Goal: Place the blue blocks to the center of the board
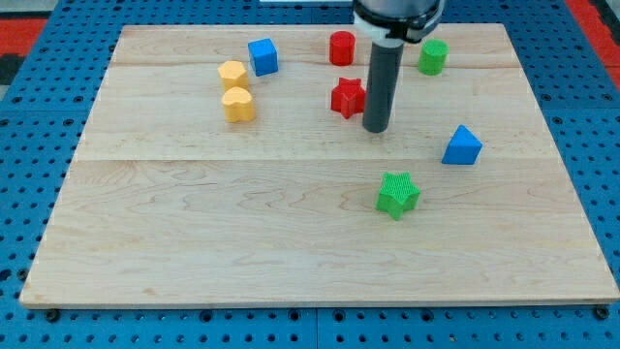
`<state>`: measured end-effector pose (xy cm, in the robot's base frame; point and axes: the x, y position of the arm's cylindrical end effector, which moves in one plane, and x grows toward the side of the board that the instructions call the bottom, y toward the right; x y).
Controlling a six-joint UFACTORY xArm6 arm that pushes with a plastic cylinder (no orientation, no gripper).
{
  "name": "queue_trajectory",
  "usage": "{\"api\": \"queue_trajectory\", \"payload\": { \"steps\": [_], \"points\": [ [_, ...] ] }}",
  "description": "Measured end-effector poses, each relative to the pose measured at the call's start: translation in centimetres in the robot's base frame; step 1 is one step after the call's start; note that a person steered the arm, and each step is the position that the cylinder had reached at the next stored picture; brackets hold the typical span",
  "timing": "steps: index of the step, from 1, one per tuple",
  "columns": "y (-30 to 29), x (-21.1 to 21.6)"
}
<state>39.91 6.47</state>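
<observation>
A blue cube (263, 56) sits near the view's top, left of centre. A blue triangular block (462, 146) sits at the view's right, mid height. My tip (376, 128) rests on the wooden board (194, 213) just right of and below a red star block (347, 98). The tip is about ninety pixels left of the blue triangular block and well right of the blue cube. It touches neither blue block.
A red cylinder (341, 47) and a green cylinder (433, 56) stand near the top edge. Two yellow blocks (232, 75) (237, 104) sit below and left of the blue cube. A green star block (397, 194) lies below the tip.
</observation>
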Motion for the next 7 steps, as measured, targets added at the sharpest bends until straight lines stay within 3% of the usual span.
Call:
{"api": "queue_trajectory", "payload": {
  "steps": [1, 2, 3, 7],
  "points": [
    [-4.1, -9.4],
    [-4.3, -10.9],
    [-3.6, -8.4],
    [-3.2, -8.4]
  ]
}}
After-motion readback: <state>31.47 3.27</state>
